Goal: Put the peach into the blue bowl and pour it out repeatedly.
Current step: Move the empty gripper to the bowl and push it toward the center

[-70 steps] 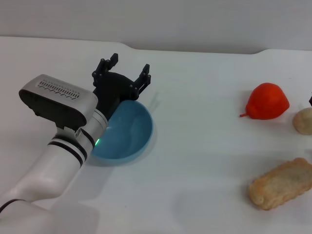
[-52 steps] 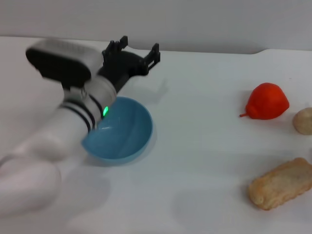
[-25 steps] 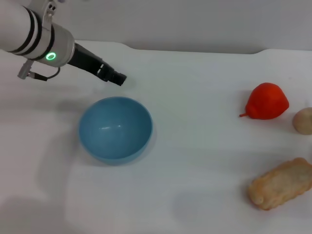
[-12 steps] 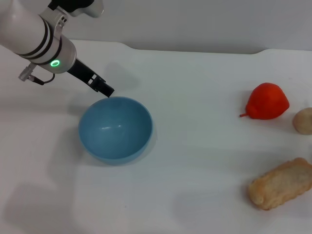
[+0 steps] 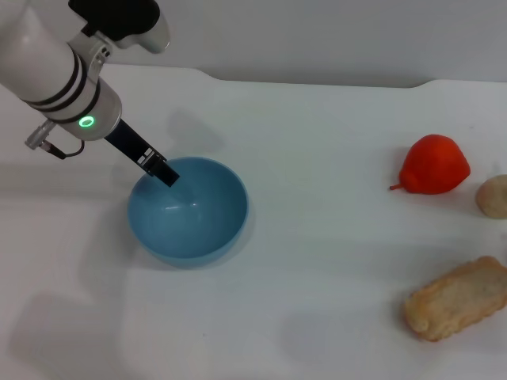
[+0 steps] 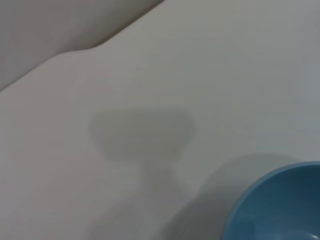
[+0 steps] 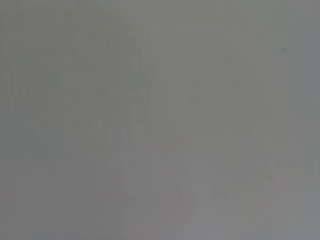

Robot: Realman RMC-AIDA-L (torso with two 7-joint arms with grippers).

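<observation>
The blue bowl [image 5: 190,210] stands upright on the white table at centre left, and its inside shows nothing in it. My left gripper [image 5: 164,173] reaches down from the upper left, seen edge-on as one dark bar, with its tip at the bowl's far-left rim. The left wrist view catches only a piece of the blue bowl [image 6: 280,205] and the arm's shadow on the table. The peach is at the right side. My right gripper shows in no view, and the right wrist view is plain grey.
At the right side lie the red-orange pointed peach [image 5: 432,165], a pale beige lump [image 5: 493,196] at the frame's edge, and a tan bread-like loaf [image 5: 458,298]. The table's back edge runs behind the bowl.
My left arm swung to the left and lowered its gripper tip to the bowl's far-left rim. The bowl stayed in place.
</observation>
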